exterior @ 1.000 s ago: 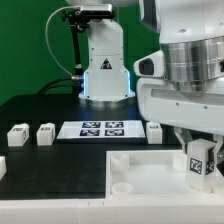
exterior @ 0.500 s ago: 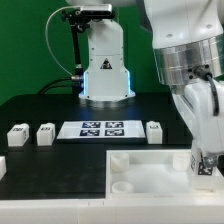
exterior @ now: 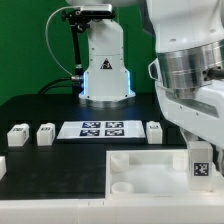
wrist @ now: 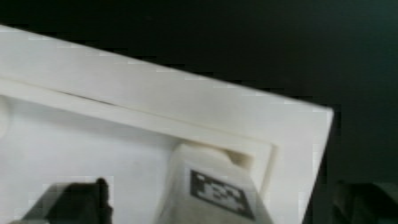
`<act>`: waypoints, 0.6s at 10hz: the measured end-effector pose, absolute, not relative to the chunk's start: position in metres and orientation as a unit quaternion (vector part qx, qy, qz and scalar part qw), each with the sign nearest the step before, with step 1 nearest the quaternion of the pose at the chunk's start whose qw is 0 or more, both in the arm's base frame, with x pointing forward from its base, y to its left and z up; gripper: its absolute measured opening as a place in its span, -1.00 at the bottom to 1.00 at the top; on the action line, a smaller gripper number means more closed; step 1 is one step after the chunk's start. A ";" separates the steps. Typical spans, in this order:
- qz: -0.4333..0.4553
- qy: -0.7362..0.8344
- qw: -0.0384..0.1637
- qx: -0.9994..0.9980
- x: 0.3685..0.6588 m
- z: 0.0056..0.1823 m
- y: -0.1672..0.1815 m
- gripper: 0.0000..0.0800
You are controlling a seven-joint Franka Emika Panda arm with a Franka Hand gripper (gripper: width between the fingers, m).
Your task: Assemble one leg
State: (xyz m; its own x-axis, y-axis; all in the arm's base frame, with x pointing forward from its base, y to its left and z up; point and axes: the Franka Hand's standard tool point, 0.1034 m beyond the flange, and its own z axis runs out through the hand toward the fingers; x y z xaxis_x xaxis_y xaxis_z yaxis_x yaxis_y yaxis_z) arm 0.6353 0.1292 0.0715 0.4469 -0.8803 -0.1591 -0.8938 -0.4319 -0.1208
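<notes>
We saw the gripper (exterior: 201,168) open around the leg (exterior: 200,162), which stood upright by itself with its black-and-white tag facing the exterior camera, in the corner of the white tray (exterior: 140,170) nearest the tabletop's front edge on the exterior view's right. In the wrist view the leg (wrist: 221,187) stood between the dark fingertips (wrist: 68,199), just beside the tray's raised inner rim (wrist: 143,115). Three more legs sat on the black table (exterior: 40,110) behind the tray: two (exterior: 17,134) (exterior: 45,133) towards the exterior view's left edge, close together, and one (exterior: 154,130) just beyond the tray's back edge. The marker board (exterior: 103,129) lay flat between that pair and the single leg, towards the middle of the tabletop. The arm's base (exterior: 104,62) stood at the back edge.
</notes>
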 end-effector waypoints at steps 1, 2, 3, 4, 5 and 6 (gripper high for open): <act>0.034 0.502 0.094 -0.859 0.635 0.070 0.128 0.62; 0.028 0.453 0.095 -0.886 0.635 0.069 0.127 0.62; 0.024 0.412 0.096 -0.906 0.635 0.069 0.127 0.62; 0.010 0.324 0.082 -0.942 0.635 0.070 0.125 0.62; 0.000 0.249 0.071 -0.966 0.638 0.072 0.122 0.62; -0.015 0.160 0.064 -0.985 0.641 0.074 0.119 0.62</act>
State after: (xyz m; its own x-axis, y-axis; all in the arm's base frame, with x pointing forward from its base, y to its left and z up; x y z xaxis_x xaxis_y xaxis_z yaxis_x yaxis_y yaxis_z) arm 0.6410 0.1195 0.0739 0.9484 -0.3170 0.0081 -0.3133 -0.9406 -0.1311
